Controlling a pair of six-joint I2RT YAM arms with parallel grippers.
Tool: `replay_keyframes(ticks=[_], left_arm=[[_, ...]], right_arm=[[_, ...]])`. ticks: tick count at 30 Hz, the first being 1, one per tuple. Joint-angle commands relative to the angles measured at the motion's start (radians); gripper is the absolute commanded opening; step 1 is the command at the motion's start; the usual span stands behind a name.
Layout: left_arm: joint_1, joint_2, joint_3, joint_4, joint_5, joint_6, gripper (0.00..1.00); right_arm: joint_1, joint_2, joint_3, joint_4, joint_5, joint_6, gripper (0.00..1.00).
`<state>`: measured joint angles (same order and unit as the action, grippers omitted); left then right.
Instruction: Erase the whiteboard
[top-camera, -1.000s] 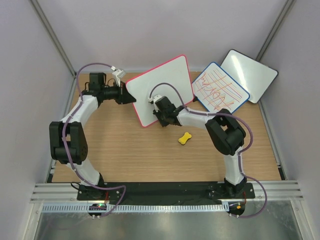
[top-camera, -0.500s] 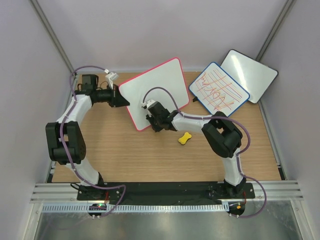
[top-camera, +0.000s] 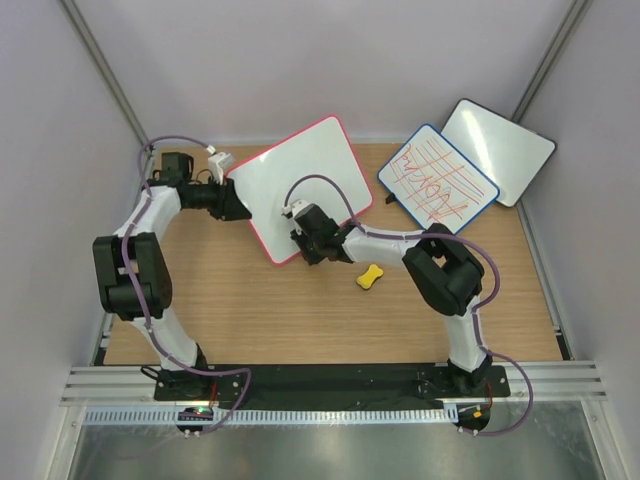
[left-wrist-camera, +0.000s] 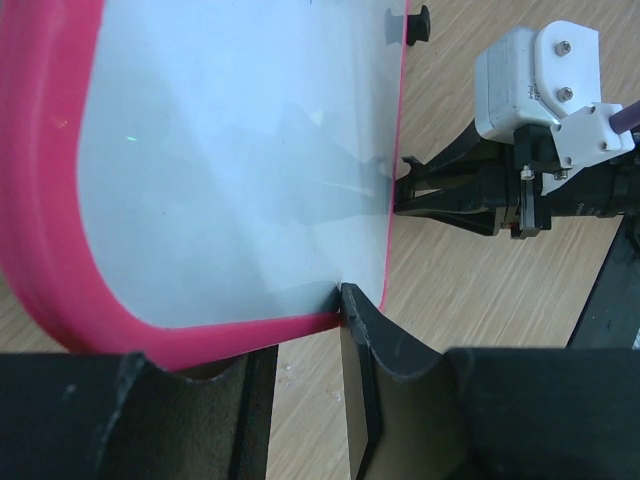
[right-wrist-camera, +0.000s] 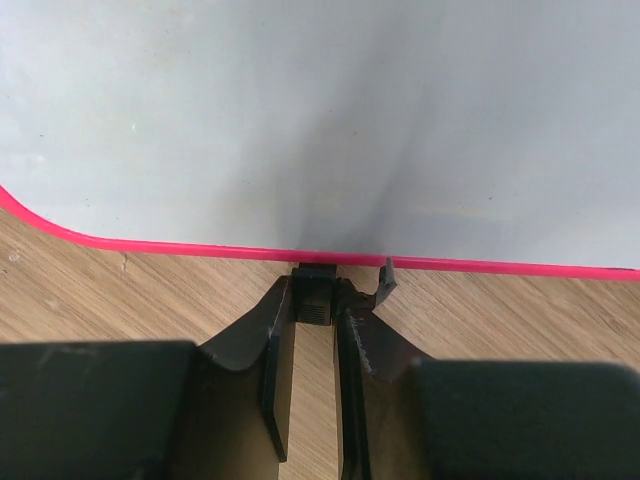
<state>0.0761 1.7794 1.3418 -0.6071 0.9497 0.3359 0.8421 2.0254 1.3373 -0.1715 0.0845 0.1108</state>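
Note:
The whiteboard, red-pink framed with a clean white face, lies at the back middle of the table. In the right wrist view its lower frame edge runs across above my fingers. My right gripper is shut on a small black foot under that edge. My left gripper sits at the board's left corner with its jaws parted. The pink frame crosses just above the gap, and wood shows between the fingers.
A yellow bone-shaped eraser lies on the wood just right of my right gripper. A blue-framed board with red lines and a blank black-framed board lie at the back right. The right arm's wrist shows beside the board.
The whiteboard has slid left and turned a little. Both arms moved left with it. My left jaws, shut before, have now parted.

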Motion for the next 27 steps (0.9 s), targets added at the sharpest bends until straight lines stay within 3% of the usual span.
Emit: replay_keyframes(ticks=[1, 12, 14, 17, 18, 19, 24, 27], left_arm=[[-0.012, -0.014, 0.003, -0.011, -0.006, 0.072, 0.3], [-0.013, -0.055, -0.015, 0.01, 0.0, 0.086, 0.71], [-0.012, -0.063, -0.02, 0.013, -0.002, 0.083, 0.74], [-0.012, -0.089, -0.035, 0.018, -0.031, 0.077, 0.87], [-0.012, -0.104, -0.039, 0.029, -0.069, 0.074, 0.99], [-0.012, -0.116, -0.049, 0.035, -0.089, 0.069, 1.0], [-0.012, -0.189, -0.107, 0.061, -0.221, 0.046, 1.0], [-0.012, -0.228, -0.127, 0.04, -0.252, 0.051, 1.0]], right_arm=[[0.032, 0.033, 0.023, 0.081, -0.095, 0.041, 0.01], [0.032, 0.05, 0.019, 0.095, -0.091, 0.052, 0.01], [0.032, 0.053, 0.019, 0.098, -0.091, 0.052, 0.01], [0.032, 0.058, 0.019, 0.099, -0.089, 0.058, 0.01], [0.031, 0.058, 0.017, 0.099, -0.089, 0.062, 0.01], [0.031, 0.056, 0.017, 0.099, -0.089, 0.064, 0.02], [0.032, 0.05, 0.014, 0.095, -0.055, 0.072, 0.38], [0.032, 0.032, 0.002, 0.096, -0.046, 0.078, 0.49]])
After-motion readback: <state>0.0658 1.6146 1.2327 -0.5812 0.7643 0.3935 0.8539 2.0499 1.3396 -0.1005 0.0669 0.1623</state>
